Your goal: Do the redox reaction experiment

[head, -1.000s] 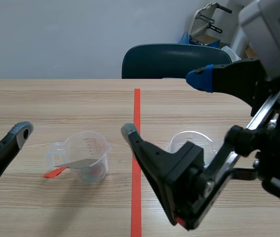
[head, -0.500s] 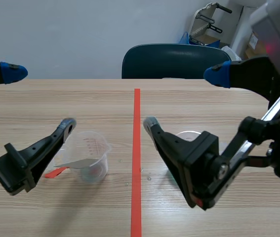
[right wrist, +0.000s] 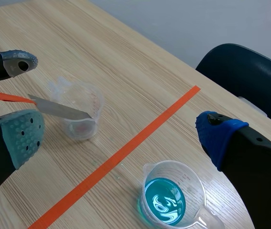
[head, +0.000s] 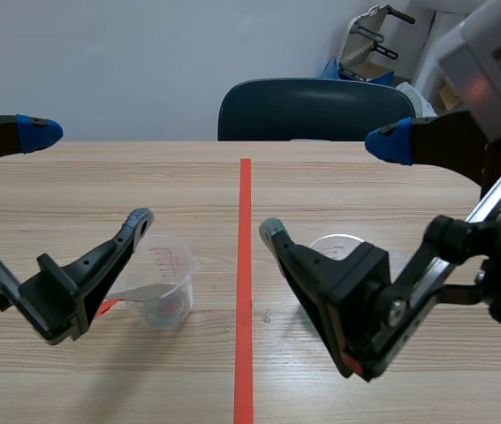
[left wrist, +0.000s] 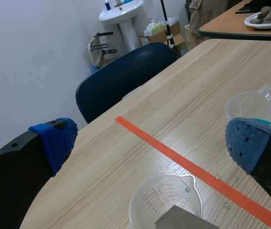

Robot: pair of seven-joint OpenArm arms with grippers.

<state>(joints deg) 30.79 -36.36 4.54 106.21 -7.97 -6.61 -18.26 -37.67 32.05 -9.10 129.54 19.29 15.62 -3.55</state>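
A: A pale wood worktop (head: 100, 177) is seen under a plain wall, with a dark blue chair (head: 312, 110) drawn up at its far side. An orange-red tape line (head: 245, 265) is laid down the middle.

B: Where are the cups placed?

A: A clear cup (head: 166, 278) is stood left of the line, with a grey strip (head: 140, 291) leaned over its rim. What lies at its bottom cannot be made out. A second cup (right wrist: 171, 200), filled with blue liquid, is set right of the line.

B: And the arms?

A: The left fingers (head: 82, 274) are held wide apart above the clear cup, with nothing gripped. The right fingers (head: 330, 274) are likewise spread above the blue-filled cup.
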